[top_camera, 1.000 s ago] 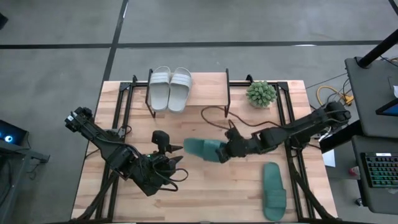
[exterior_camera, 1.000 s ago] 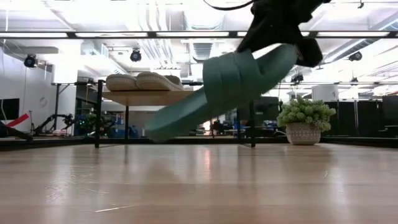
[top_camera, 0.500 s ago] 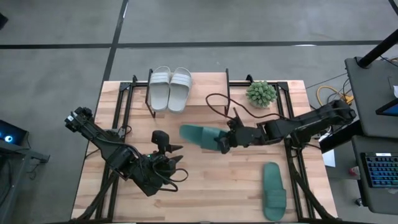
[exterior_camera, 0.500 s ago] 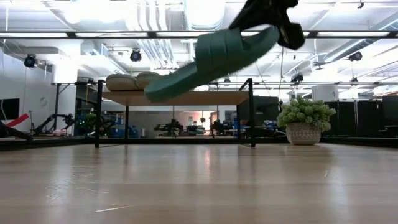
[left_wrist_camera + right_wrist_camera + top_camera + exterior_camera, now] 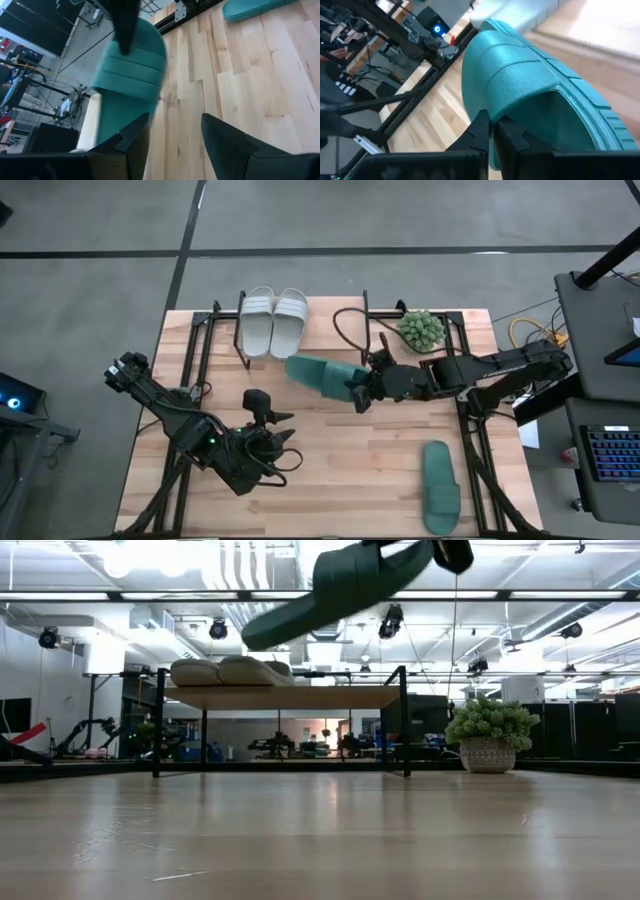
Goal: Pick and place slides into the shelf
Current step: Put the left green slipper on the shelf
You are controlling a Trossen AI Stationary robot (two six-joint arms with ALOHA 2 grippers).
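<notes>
The teal slide [image 5: 322, 373] hangs in the air above the table [image 5: 330, 470], clear of the wood, just in front of the shelf [image 5: 340, 320] and beside the two pale slides [image 5: 272, 320] already lying side by side on its plank top. The right gripper [image 5: 360, 392] is clenched on it, its fingers pinched together on the edge of the ribbed strap, as the right wrist view shows close up. That grip at the strap end probably explains the pose: the free end droops, so in the low view the slide [image 5: 335, 585] slopes down from the gripper toward its far tip, at a height above the shelf plank [image 5: 290, 697].

Its long axis runs roughly across the table, angled slightly, with the free end pointing toward the pale pair and the shelf's open space next to them. It seems carried high so it can pass over the shelf's black frame and be laid down beside the pale ones.

The second teal slide [image 5: 440, 485] lies flat near the table's front right corner, well apart, not yet placed. A potted plant [image 5: 420, 330] stands by the shelf's right end. The left gripper [image 5: 285, 438] waits high over the front left of the table, fingers apart and empty.
</notes>
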